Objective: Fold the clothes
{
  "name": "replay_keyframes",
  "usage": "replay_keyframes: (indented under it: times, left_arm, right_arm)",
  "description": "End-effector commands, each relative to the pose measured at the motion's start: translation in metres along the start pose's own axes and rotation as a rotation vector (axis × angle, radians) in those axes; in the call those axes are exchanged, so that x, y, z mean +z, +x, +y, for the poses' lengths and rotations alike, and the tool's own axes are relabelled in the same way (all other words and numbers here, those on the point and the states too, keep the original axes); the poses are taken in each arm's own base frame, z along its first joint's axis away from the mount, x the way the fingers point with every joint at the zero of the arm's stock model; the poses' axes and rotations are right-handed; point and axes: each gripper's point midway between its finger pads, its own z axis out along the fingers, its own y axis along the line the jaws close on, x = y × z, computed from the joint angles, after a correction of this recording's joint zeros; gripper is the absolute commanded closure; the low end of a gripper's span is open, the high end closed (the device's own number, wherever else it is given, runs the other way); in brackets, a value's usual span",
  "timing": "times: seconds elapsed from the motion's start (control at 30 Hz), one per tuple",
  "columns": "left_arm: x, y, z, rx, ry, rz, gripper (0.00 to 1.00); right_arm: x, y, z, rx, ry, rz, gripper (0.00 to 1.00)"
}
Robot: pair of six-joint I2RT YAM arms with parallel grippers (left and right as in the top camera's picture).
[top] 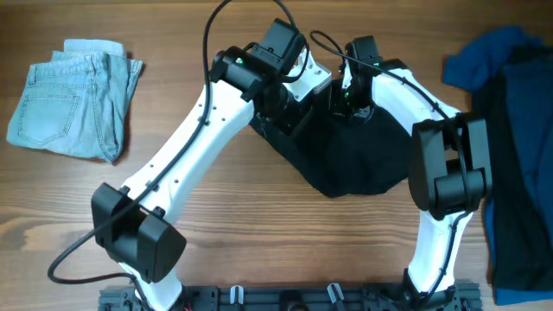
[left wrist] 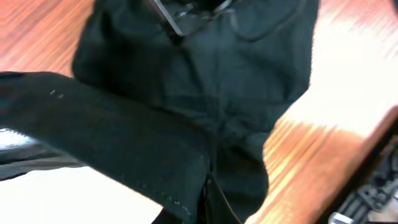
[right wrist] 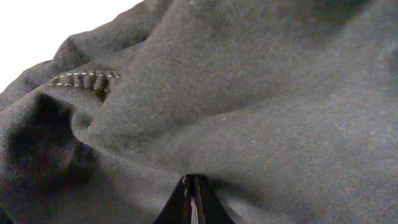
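- At the near edge of the table (top: 259, 225) a black rail (top: 285, 298) carries the bases of both arms.
- The table is wood-grain board in warm brown; the left wrist view shows strong glare across it.
- The black shorts (top: 346, 155) lie bunched in the middle of the table, between the two arms, their near edge sagging into a rounded lobe.
- The left tool (left wrist: 208, 202) is closed on a fold of the black shorts; a stitched hem runs down into its tips.
- The right tool (right wrist: 193, 202) is also closed, its tips pressed together with the black shorts' fabric pinched in them and heaped just beyond.
- On the right side, a dark navy garment (top: 518, 173) runs along the table edge.
- Farther back on that side, a royal-blue garment (top: 484, 56) lies partly under the navy one.
- At the far left, well apart from the rest, light-blue denim shorts (top: 73, 104) lie folded flat.
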Motion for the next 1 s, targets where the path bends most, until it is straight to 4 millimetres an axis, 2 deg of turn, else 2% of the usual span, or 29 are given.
replay_keyframes:
  times: [0.0, 0.07, 0.2, 0.27, 0.33, 0.37, 0.47, 0.5, 0.53, 0.6, 0.63, 0.8, 0.97]
  left_arm:
    - [-0.015, 0.000, 0.028, -0.035, -0.147, -0.007, 0.96]
    - [-0.023, 0.002, 0.042, -0.059, -0.172, -0.014, 0.96]
    - [-0.054, 0.003, 0.074, -0.089, -0.214, -0.055, 0.96]
    - [-0.080, -0.003, 0.093, -0.119, -0.245, -0.106, 0.96]
    - [-0.099, -0.011, 0.103, -0.101, -0.271, -0.153, 0.96]
    - [-0.115, -0.018, 0.108, -0.085, -0.292, -0.192, 0.96]
    - [-0.140, -0.030, 0.110, -0.057, -0.322, -0.252, 0.96]
    - [-0.143, -0.032, 0.106, -0.052, -0.307, -0.263, 0.96]
    - [-0.141, -0.032, 0.100, -0.048, -0.277, -0.262, 0.96]
    - [-0.133, -0.025, 0.086, -0.053, -0.188, -0.232, 0.96]
    - [-0.130, -0.018, 0.078, -0.061, -0.147, -0.206, 0.96]
    - [-0.120, 0.009, 0.059, -0.105, -0.059, -0.094, 0.96]
    - [-0.114, 0.011, 0.050, -0.092, -0.045, -0.070, 0.96]
  right_arm:
    - [0.006, 0.017, 0.033, -0.021, -0.137, 0.068, 0.96]
    - [0.007, 0.023, 0.055, 0.000, -0.180, 0.078, 0.96]
    - [0.014, 0.039, 0.104, 0.019, -0.214, 0.081, 0.96]
    - [0.018, 0.048, 0.138, 0.055, -0.250, 0.070, 0.96]
    - [0.019, 0.053, 0.166, 0.066, -0.299, 0.055, 0.96]
    - [0.018, 0.056, 0.190, 0.051, -0.365, 0.047, 0.96]
    - [0.014, 0.058, 0.243, 0.044, -0.536, 0.025, 0.96]
    - [0.010, 0.056, 0.265, 0.009, -0.606, -0.016, 0.96]
    - [0.005, 0.051, 0.277, -0.030, -0.641, -0.066, 0.96]
    - [-0.003, 0.034, 0.287, -0.096, -0.666, -0.184, 0.96]
    - [-0.006, 0.024, 0.285, -0.122, -0.669, -0.226, 0.96]
    - [-0.008, -0.024, 0.240, -0.142, -0.582, -0.353, 0.96]
    - [-0.015, -0.060, 0.197, -0.140, -0.543, -0.412, 0.96]
